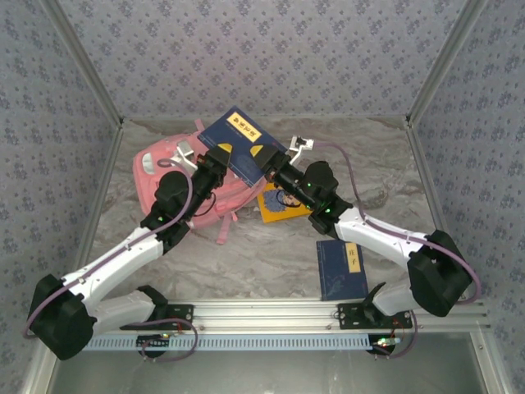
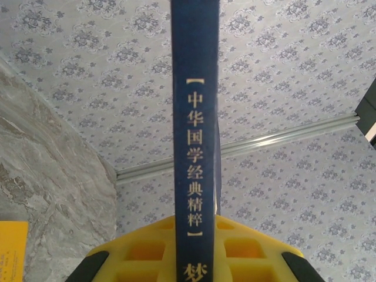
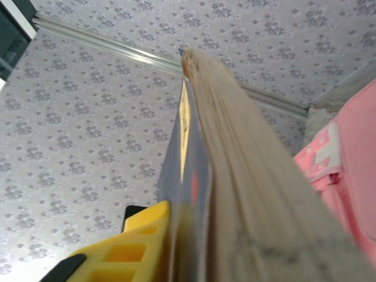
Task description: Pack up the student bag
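yellow pads (image 2: 144, 252) of the left end effector (image 2: 197, 232) are clamped nearly shut on the spine of a dark blue book (image 2: 197, 117), gold chinese lettering running up it, and the book is held off the table (image 1: 246, 263). the right end effector (image 1: 275, 171) has the same book's page edge between its fingers. one yellow pad (image 3: 132, 247) lies against the cover and the other is hidden behind the pages, so i cannot tell whether it has clamped.

the student bag (image 1: 146, 182) lies flat near the far edge of the table, left of the middle, directly under and just behind the left end effector. its pink fabric also shows close beside the book in the right wrist view. the held book hangs over the bag's right part.

risks, as i judge them: both arms hold one stiff book, so any mismatch in their motion could twist it out of a grip or bend the cover. i cannot see an open mouth on the bag, so the book may be pushed against closed fabric and shove the bag toward the far edge.

a yellow book (image 1: 279, 205) lies under the right arm near the middle, and a second blue book (image 1: 342, 267) lies toward the near right corner.
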Robot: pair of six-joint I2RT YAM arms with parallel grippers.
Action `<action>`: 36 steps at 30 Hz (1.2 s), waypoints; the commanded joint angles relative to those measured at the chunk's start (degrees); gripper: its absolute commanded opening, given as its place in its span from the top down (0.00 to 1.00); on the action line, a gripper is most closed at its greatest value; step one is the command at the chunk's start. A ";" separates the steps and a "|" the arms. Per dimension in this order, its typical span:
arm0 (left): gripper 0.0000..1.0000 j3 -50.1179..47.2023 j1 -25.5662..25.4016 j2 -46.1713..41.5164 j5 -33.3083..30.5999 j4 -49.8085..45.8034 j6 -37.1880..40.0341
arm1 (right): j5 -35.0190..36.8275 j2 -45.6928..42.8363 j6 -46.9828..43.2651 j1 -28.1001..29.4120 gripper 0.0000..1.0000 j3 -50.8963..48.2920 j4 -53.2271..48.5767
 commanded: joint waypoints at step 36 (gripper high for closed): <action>0.55 43.22 17.45 41.28 20.06 -53.50 37.23 | -5.49 -25.60 -25.62 -17.77 1.00 -4.15 -53.54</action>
